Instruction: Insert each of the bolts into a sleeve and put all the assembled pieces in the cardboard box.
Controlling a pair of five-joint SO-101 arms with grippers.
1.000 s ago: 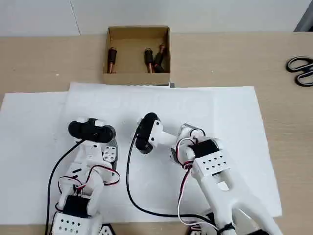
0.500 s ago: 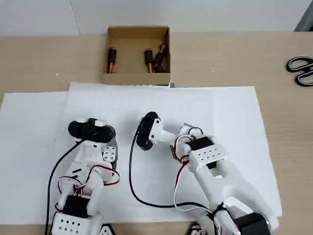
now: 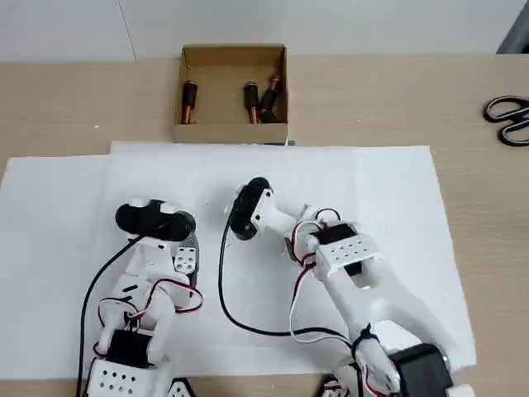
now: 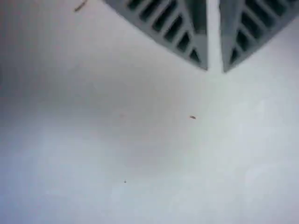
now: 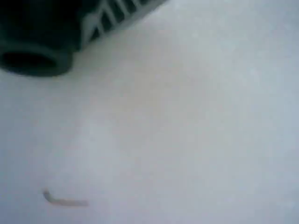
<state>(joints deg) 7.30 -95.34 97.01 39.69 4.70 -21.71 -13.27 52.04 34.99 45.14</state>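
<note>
**A:** Where do the bolts lie, measured from each pincer?

**B:** Three copper-coloured bolt-and-sleeve pieces (image 3: 251, 101) lie inside the open brown cardboard box (image 3: 233, 131) at the far side of the light wooden table (image 3: 372, 99). One is by the box's left wall, and two cross each other by its right wall. Both arms reach out from the near edge, short of the box.

**A:** And the pincers themselves?

**B:** The left pincer (image 4: 215, 65) hangs over the white paper sheet (image 3: 388, 190). Its grey ribbed tips are pressed nearly together, with a thin slit between them, and they hold nothing. I cannot tell how the right pincer (image 5: 112, 18) stands. It sits low over the same paper.

**A:** Anything else about?

**B:** Black-handled scissors (image 3: 508, 118) lie at the table's right edge. On the paper under the right arm lies a thin curled scrap (image 5: 65, 200), perhaps a thread.
</note>
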